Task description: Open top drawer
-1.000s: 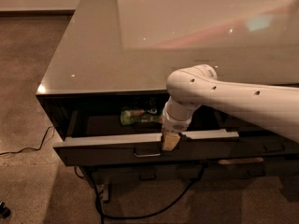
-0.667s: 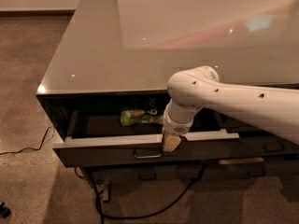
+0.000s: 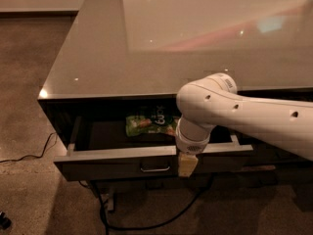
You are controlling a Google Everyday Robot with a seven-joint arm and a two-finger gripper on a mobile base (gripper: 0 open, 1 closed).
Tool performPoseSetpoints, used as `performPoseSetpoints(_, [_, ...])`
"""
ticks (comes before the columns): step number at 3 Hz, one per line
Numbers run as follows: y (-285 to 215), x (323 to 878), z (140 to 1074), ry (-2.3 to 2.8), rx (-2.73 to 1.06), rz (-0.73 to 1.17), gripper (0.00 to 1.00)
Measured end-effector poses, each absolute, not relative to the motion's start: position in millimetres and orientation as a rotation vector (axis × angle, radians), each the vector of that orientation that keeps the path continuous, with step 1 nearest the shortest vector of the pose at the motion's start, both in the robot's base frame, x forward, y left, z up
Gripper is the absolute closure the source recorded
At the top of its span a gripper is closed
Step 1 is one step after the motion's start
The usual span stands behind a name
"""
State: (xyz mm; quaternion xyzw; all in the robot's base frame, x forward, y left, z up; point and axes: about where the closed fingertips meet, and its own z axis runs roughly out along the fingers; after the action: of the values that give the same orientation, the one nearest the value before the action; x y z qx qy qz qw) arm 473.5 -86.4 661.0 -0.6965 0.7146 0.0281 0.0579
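Drawer (image 3: 107,166) lower centre of frame, partly out, long axis left-right. Gripper (image 3: 188,164) on front's top edge, just right of pull (image 3: 155,168); grip state: cannot tell. Remaining travel likely toward frame bottom. Green bag (image 3: 149,125) inside.

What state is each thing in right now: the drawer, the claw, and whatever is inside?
top drawer: open, pulled partway out from under the counter.
claw: down at the drawer's front edge, just right of the pull.
metal pull: centred on the drawer front, with the claw beside it.
snack bag: green, lying flat inside the drawer, towards the back.
cable: lying loose on the floor below the drawer.
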Motion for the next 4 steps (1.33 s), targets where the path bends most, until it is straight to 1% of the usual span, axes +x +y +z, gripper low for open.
performPoseSetpoints(1, [-86.6,473.4,661.7,2.164,-2.112,0.082,0.0])
performPoseSetpoints(3, [-84.1,476.6,663.0,2.136,-2.099,0.108,0.0])
performPoseSetpoints(4, [-80.1,477.5,656.6,2.091,-2.074,0.219,0.0])
